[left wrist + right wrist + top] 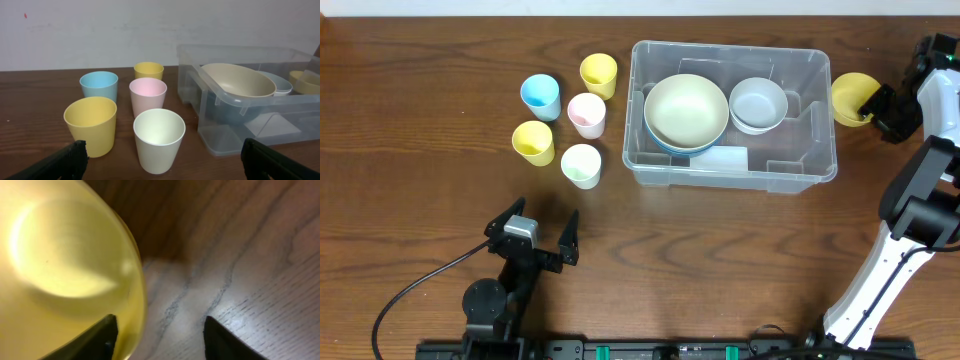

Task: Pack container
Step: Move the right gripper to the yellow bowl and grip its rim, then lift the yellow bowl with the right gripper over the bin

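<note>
The clear container stands at the table's middle right, and also shows in the left wrist view. Inside it a beige bowl rests on a blue bowl, with a pale grey bowl beside it. A yellow bowl sits on the table just right of the container. My right gripper is open at that bowl. In the right wrist view the yellow bowl's rim lies between the fingers. My left gripper is open and empty near the front left.
Several cups stand left of the container: blue, yellow, pink, a second yellow and pale cream. The cream cup is straight ahead of the left gripper. A white flat piece lies in the container.
</note>
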Tool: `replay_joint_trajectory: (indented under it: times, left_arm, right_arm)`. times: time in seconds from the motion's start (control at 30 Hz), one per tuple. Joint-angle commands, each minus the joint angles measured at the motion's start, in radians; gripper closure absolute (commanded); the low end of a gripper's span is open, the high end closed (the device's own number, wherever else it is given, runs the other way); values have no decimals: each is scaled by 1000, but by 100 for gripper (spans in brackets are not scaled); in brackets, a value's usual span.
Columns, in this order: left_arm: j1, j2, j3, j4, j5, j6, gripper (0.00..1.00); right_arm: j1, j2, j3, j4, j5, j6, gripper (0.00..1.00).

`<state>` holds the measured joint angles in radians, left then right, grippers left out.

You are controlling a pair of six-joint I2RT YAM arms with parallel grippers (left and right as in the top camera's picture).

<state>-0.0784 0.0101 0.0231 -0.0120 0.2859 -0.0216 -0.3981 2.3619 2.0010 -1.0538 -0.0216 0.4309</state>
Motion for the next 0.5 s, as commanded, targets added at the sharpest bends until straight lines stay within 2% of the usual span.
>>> replay_joint_trajectory:
  times: [0.0, 0.17, 0.33, 0.47]
  left_arm:
    - [5, -6, -19, -33, 17, 14, 2]
    - [5, -6, -19, -33, 17, 14, 2]
    - [5, -6, -19, -33, 17, 14, 2]
    - [5, -6, -19, -33, 17, 14, 2]
  right_arm:
    - [-21, -3, -8, -9, 22, 16, 63]
    - [-48, -3, -8, -43, 25, 29, 97]
    - [-97, -11, 5, -89, 17, 28, 99]
    - [-151, -60, 106, -163, -28, 16, 99]
